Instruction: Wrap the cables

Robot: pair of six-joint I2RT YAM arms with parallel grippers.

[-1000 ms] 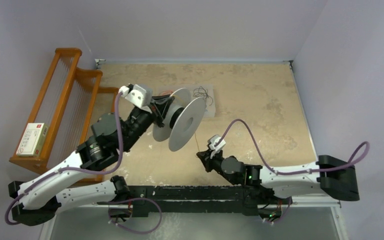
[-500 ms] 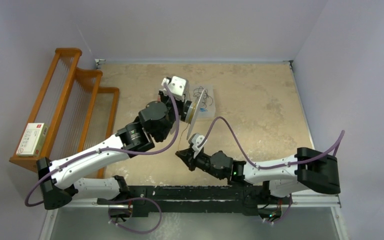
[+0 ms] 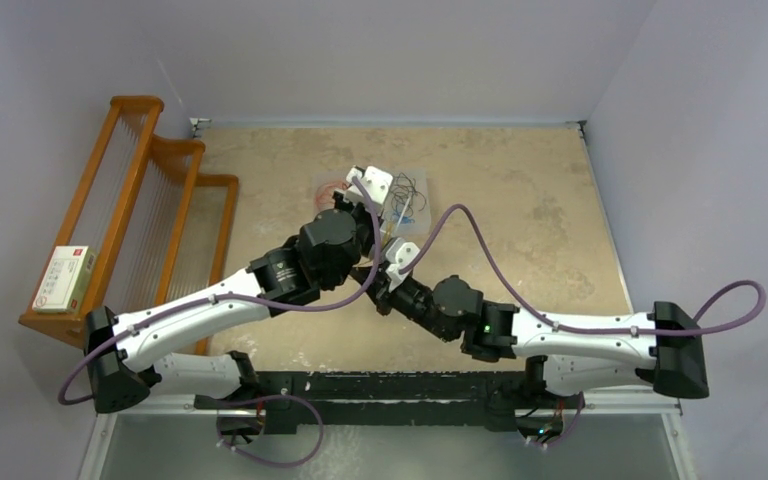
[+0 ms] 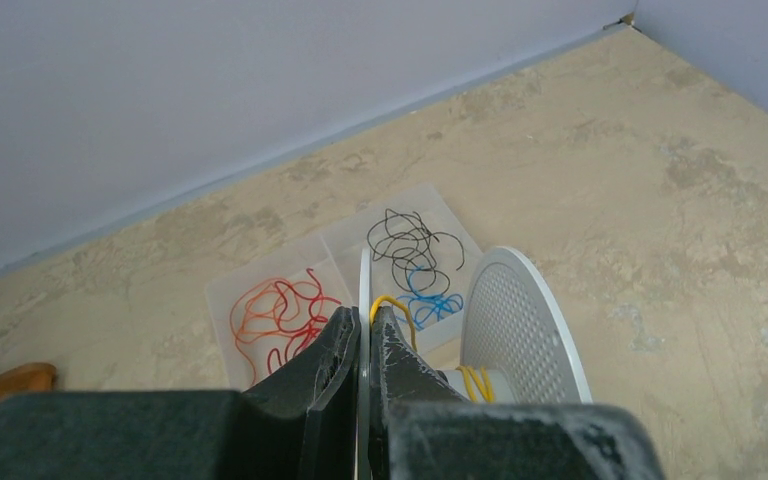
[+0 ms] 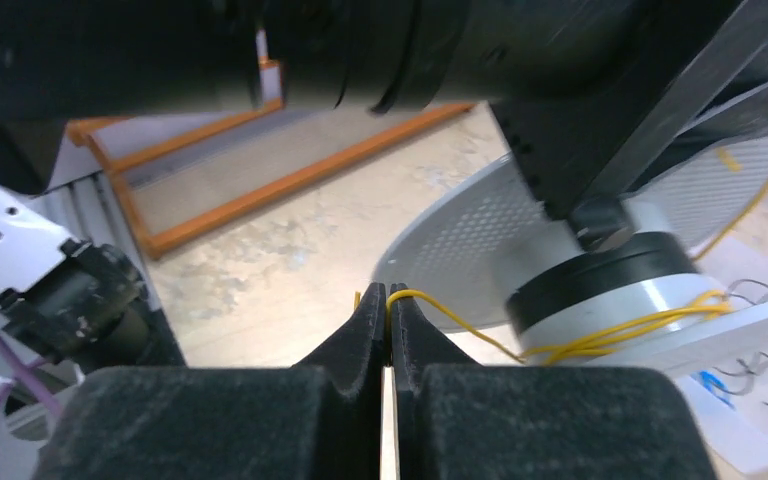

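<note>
Top external: arms [image 3: 210,305] bent inward, left pincer [image 4: 363,335] beside right pincer [image 5: 388,300].

The cable [image 5: 465,328] is a thin yellow wire. Several turns sit wound on the hub of the spool [image 5: 460,230]; one curved strand leads to my right claw [image 5: 388,298], pinched between closed tips (short end protruding).

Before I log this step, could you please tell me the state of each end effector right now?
Left end effector: closed on the flange of the white spool.
Right end effector: closed, holding a yellow cable.
</note>
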